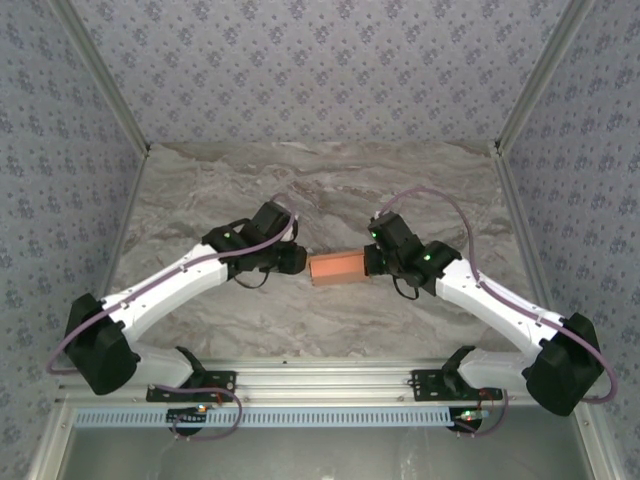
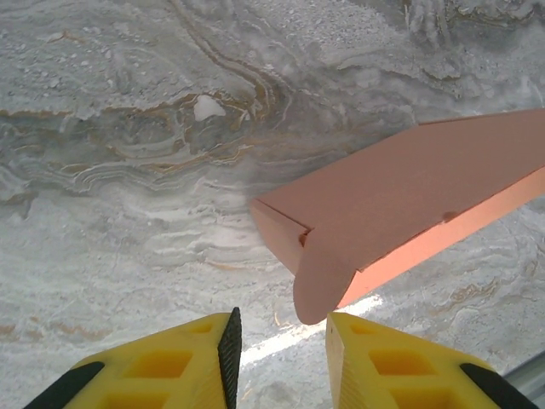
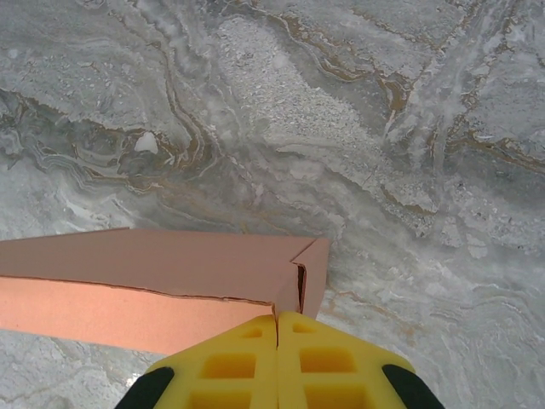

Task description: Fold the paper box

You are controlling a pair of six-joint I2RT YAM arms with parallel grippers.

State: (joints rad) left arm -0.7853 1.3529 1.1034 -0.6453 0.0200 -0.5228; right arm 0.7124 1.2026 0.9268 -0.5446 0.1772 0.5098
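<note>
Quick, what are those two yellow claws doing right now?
Left gripper: open, empty; the flap of the orange-salmon thin card box sits just ahead.
Right gripper: shut, pinching that box's end.

The paper box [image 1: 336,267] is plain orange-salmon, the desk [image 1: 320,180] grey marble with tan veins, the walls [image 1: 300,60] grey-blue floral.

The top camera looked down from high behind the arms [image 1: 180,280] at the whole table [image 1: 200,190]. Each wrist camera sat low and close, behind its fingers [image 2: 162,366]. All three saw the paper box [image 1: 338,268].
</note>
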